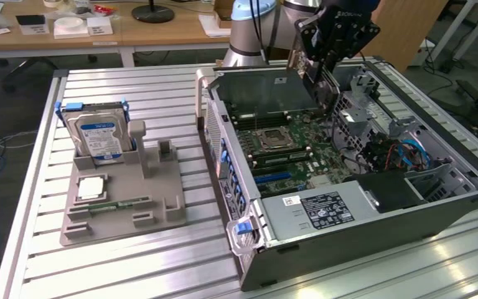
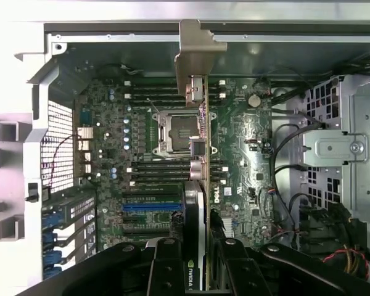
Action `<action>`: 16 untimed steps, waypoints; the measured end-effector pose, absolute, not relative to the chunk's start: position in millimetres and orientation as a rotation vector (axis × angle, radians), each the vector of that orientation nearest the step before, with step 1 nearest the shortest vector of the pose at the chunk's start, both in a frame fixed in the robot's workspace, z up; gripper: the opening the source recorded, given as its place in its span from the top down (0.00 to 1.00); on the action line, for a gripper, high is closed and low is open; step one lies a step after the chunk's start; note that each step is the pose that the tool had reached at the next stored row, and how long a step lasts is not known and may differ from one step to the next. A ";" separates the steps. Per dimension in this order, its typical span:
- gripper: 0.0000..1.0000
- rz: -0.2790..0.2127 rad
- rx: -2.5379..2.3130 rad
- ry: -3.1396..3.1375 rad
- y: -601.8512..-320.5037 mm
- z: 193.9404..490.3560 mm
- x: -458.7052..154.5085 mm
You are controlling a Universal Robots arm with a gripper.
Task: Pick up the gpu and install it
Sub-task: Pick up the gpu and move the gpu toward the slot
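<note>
Above the one open computer case (image 1: 372,230), the single end effector (image 1: 320,65) is clamped on one gpu (image 2: 197,209), held edgewise.

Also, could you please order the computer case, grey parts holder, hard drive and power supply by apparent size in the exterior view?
1. computer case
2. grey parts holder
3. power supply
4. hard drive

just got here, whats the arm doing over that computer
The gripper is clamped on the gpu, holding it on edge above the open case, over the motherboard. The card is not in a slot yet. Beside the case, a hard drive stands in a grey holder.
</note>
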State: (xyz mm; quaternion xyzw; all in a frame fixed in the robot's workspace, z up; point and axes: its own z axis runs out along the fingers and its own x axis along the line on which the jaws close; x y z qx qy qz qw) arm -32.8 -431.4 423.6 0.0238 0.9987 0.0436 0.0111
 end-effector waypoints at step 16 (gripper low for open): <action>0.74 0.136 0.074 3.116 -430.7 423.7 -8.5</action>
